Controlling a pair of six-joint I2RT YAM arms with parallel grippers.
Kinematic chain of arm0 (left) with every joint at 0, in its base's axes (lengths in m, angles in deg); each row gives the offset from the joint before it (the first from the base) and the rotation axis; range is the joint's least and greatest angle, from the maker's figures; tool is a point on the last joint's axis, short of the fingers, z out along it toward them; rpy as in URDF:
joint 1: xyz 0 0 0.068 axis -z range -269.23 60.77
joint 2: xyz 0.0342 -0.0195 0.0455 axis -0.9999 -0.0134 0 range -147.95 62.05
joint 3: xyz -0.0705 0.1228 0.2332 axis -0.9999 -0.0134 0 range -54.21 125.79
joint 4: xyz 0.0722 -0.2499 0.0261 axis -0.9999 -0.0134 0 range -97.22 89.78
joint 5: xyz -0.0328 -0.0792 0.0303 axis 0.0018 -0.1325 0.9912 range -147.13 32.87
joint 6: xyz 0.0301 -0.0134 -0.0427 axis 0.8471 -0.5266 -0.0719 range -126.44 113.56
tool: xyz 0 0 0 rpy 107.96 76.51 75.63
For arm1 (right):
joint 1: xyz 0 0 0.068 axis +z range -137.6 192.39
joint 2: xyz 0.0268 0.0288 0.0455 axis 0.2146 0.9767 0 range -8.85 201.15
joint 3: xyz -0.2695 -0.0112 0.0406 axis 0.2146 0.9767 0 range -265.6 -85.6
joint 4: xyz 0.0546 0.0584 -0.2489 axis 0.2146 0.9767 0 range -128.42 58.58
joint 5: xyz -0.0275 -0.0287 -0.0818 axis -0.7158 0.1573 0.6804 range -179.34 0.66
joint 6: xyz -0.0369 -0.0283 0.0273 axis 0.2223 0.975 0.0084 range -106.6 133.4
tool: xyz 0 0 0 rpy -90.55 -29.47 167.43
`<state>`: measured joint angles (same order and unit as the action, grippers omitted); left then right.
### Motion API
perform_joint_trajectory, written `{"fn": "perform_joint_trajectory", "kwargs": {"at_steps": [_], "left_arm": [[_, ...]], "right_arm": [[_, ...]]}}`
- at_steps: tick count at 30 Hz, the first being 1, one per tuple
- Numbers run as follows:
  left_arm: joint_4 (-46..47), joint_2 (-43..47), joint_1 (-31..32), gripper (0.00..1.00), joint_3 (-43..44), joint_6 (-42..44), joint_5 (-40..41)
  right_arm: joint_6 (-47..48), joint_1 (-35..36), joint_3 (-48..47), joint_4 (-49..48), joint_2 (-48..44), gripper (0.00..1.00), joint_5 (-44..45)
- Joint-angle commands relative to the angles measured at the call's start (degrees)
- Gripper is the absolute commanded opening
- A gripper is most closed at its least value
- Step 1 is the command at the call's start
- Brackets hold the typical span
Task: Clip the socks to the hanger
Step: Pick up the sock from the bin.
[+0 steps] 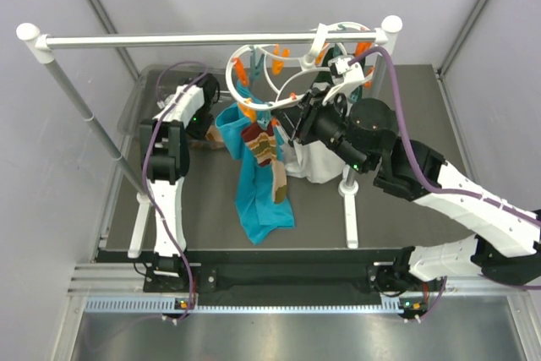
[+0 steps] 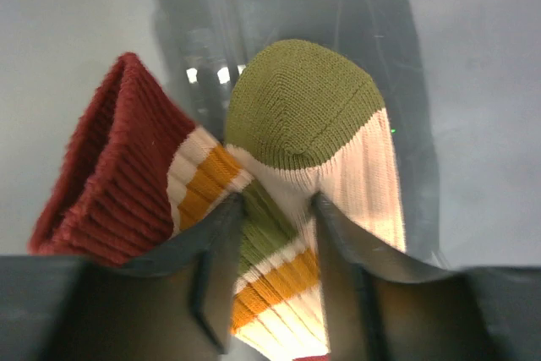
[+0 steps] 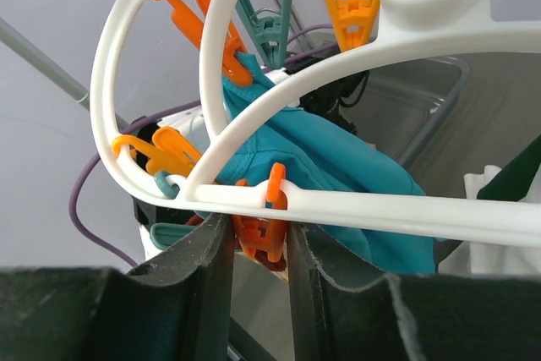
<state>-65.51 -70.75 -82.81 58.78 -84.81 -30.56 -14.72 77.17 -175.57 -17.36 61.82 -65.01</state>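
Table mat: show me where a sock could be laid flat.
Bare mat lies between the left arm and the blue cloth, and between that cloth's tail and the white stand. Under the hanger it is crowded: socks, white cloth.

The sock (image 2: 296, 116) is thick ribbed knit, fuzzy and matt. The hanger (image 3: 380, 209) is smooth white plastic with a soft gloss. The orange clip (image 3: 260, 238) looks like harder, shinier plastic. The teal cloth (image 1: 258, 200) is thin, matt fabric.
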Motion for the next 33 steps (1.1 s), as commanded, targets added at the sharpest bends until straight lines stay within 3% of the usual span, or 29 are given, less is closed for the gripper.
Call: {"fn": "perform_joint_trajectory", "kwargs": {"at_steps": [1,4,8,11,17,23,24,26,28,29,33], "left_arm": [[4.81,-0.10,-0.26,0.42,-2.59,1.73,-0.37],[8.94,0.25,-0.35,0.35,-5.06,3.30,-0.55],[15.87,-1.15,-0.35,0.19,-4.27,6.99,-2.48],[18.96,-1.07,0.35,0.00,-3.04,10.68,-3.19],[33.37,5.78,5.01,0.00,-9.61,25.61,3.14],[41.74,8.42,6.15,0.00,-13.23,38.53,-1.59],[42.09,8.77,6.24,0.02,-13.32,39.60,-1.78],[41.83,9.48,6.15,0.20,-13.50,40.92,-1.78],[41.66,10.88,6.15,0.31,-13.93,41.28,-0.47],[40.70,11.32,6.15,0.43,-14.02,40.23,0.23],[38.67,14.83,6.07,0.58,-14.11,37.15,3.93]], "right_arm": [[-0.53,0.62,1.82,4.43,2.01,0.00,-1.40],[-0.88,0.62,2.17,4.25,2.01,0.00,-1.57],[-1.06,0.62,2.79,3.73,2.01,0.00,-1.57],[-0.89,0.62,3.05,3.73,2.27,0.00,-1.66],[-0.62,0.53,2.87,3.73,2.36,0.00,-1.40],[-1.06,0.53,3.14,3.73,2.01,0.00,-1.31],[-0.97,0.53,3.05,3.64,2.10,0.00,-1.22],[-0.97,0.53,3.14,3.73,2.01,0.00,-1.31],[-0.97,0.53,2.96,3.73,2.10,0.00,-1.40],[-0.97,0.53,2.88,3.73,2.27,0.00,-1.31],[-1.06,0.53,2.79,3.73,2.54,0.00,-1.57]]}}
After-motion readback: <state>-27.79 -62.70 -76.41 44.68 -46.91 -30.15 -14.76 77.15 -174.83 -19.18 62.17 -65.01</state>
